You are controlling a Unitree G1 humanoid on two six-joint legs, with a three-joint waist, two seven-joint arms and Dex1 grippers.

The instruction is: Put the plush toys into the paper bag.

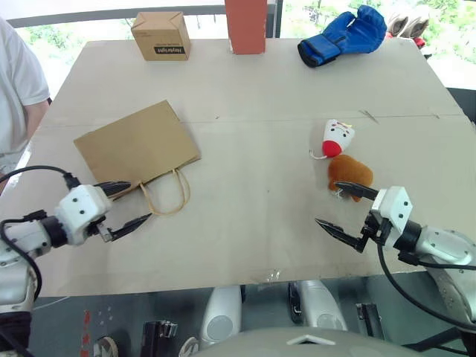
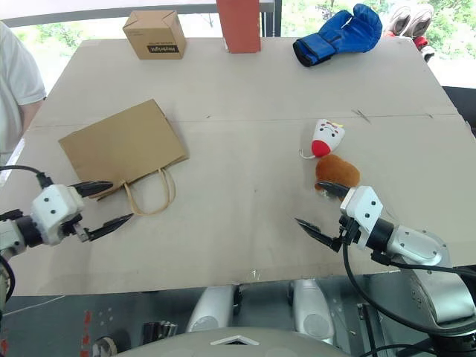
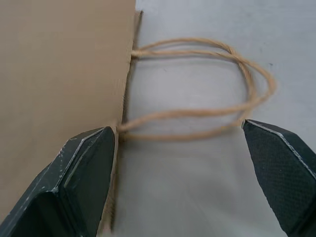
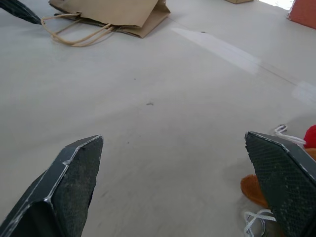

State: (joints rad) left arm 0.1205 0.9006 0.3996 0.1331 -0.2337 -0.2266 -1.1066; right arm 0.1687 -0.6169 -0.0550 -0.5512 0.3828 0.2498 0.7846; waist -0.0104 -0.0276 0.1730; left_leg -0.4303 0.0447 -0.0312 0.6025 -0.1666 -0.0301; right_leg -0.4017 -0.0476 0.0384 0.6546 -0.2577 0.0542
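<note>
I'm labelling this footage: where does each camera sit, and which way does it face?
Left and right eye views: on the head, looking down over the beige cardboard-topped table; both arms show.
Left wrist view: along the open left pincer at the flat brown paper bag and its handles.
Right wrist view: along the open right pincer across the table; shares the bag with the left wrist view.

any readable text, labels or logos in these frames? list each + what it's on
One printed mark: a black label with white lettering on the front of the small cardboard box, too small and blurred to read.
No print visible on the paper bag, the blue boxing glove, the red-brown block or the plush toys.
</note>
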